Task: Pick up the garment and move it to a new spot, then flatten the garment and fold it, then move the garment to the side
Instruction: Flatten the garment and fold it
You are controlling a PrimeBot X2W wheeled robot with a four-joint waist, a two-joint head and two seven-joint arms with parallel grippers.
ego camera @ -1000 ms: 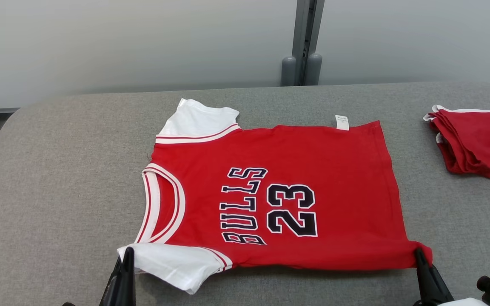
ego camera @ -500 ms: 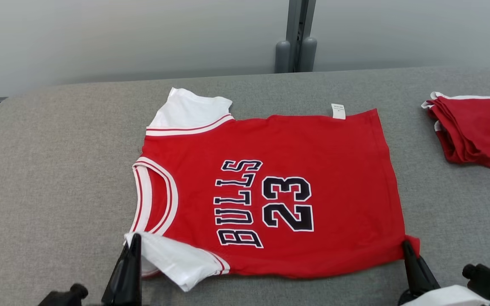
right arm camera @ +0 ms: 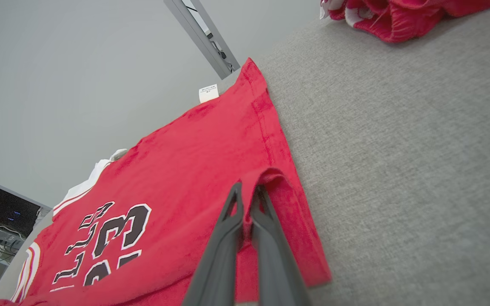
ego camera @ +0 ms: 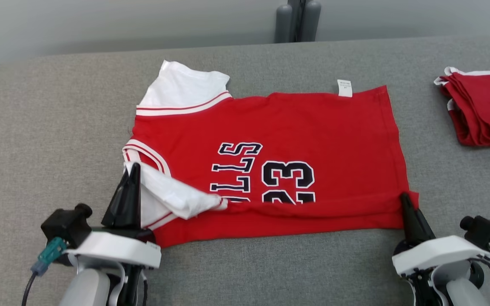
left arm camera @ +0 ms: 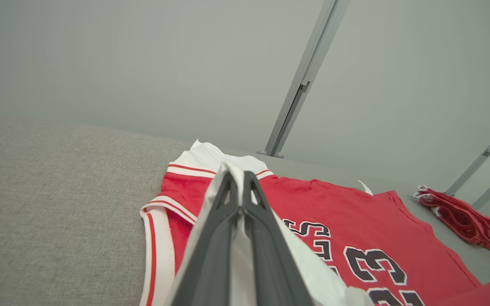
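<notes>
The left pincer is clenched on the near white sleeve. The right pincer is clenched on the near corner of the red hem. Between them they hold the shirt's near edge up and turned over toward the far side, so a red strip lies across its front.

The shirt is spread out in the middle of the grey bench, collar to the left, hem to the right, and its far half lies flat. Judging from this, the move and the flattening look done and the first fold is under way. The rest of the folding and the shift to the side are left. A pile of red clothes sits well apart at the far right, probably where this one should end up.

The turned-over strip and the sleeve cover the lower part of the lettering. I cannot tell whether each pincer grips both layers or only the top one. The picture's edge cuts off the pile, and the print on the small white label is too small to read.
</notes>
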